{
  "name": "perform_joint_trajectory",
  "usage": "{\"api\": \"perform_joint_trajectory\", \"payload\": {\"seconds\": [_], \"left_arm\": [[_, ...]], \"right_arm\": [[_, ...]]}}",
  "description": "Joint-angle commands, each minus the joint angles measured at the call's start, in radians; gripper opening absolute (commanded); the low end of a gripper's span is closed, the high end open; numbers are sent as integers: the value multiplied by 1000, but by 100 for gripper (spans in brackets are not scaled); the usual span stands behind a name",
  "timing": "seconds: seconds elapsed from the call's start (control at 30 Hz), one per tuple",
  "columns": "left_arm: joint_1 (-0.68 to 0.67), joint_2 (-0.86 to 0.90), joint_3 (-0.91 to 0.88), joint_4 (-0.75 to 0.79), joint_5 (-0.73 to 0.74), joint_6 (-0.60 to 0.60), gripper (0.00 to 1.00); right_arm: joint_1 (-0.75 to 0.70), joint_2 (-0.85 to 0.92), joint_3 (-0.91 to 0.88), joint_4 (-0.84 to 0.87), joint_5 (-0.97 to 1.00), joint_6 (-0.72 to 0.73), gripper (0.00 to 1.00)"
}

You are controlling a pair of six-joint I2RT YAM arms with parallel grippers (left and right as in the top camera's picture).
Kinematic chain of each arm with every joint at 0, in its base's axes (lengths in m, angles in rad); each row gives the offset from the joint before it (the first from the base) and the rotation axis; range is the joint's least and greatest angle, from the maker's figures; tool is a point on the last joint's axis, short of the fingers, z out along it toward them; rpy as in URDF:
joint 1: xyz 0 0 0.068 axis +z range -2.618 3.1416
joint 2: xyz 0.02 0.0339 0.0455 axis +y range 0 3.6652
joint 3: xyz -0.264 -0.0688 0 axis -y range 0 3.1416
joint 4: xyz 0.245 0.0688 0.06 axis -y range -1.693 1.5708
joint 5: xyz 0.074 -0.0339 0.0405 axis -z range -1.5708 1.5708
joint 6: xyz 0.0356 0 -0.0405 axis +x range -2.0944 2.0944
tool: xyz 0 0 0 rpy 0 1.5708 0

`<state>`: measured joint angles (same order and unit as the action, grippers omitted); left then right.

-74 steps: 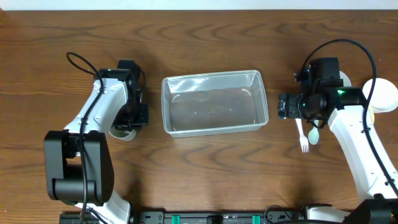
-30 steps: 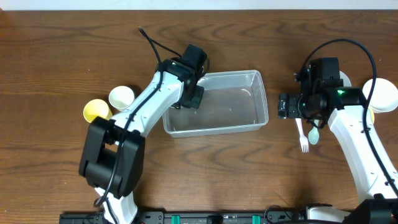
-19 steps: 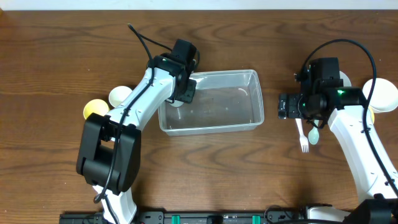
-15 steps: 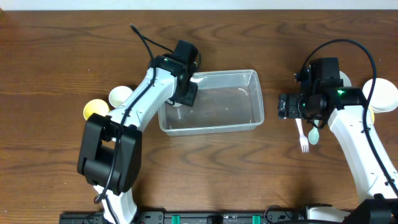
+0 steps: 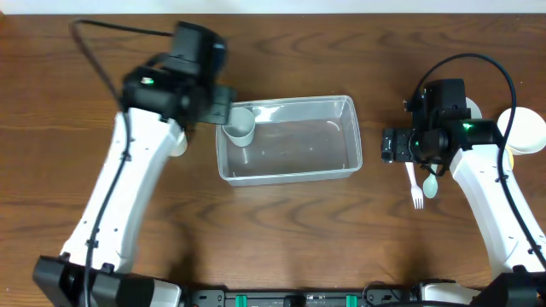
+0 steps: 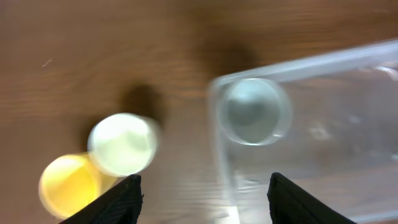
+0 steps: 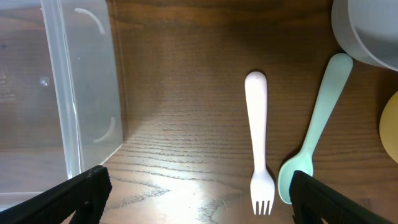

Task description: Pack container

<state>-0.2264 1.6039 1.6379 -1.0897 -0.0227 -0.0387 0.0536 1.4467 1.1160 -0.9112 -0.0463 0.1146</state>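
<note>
**At table centre: clear tub holds one cup, both grippers empty**

At the middle of the brown wooden table (image 5: 281, 239) sits the clear rectangular plastic container (image 5: 316, 147) with rounded corners and a rim, long side running 9 to 3 o'clock; a small pale grey-blue round cup (image 5: 241, 124) stands upright inside it, tucked into the 10 o'clock corner. Above the tub's 10 o'clock corner hangs the left gripper (image 6: 205, 180), fingers spread wide and holding nothing; its wrist view is blurred, yet it shows the cup (image 6: 252, 111) within the container's wall (image 6: 217, 155); outside the tub at 9 o'clock stand a small white round cup (image 6: 122, 144) and a yellow round cup (image 6: 68, 183), the two touching or overlapping. Off the container's 3 o'clock end, apart from it, the right gripper (image 7: 200, 177) hovers with its fingers wide and empty; below it lie a white plastic fork (image 7: 257, 143) and a mint-green plastic spoon (image 7: 314, 137), side by side, tines and bowl toward 6 o'clock; a white round bowl (image 5: 525, 130) sits at 3 o'clock of them.
</note>
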Motion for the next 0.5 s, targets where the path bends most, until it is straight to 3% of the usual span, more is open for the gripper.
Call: {"api": "perform_joint_trajectory", "payload": {"seconds": [0.0,0.47], "left_arm": [[79,77,-57,-4,-7,-16,66],[180,388,-105,7,-4,-19,65]], "right_arm": [[-8,3,13,2,-3,4,94],[-8,3,13,-6,-3,4,94]]}}
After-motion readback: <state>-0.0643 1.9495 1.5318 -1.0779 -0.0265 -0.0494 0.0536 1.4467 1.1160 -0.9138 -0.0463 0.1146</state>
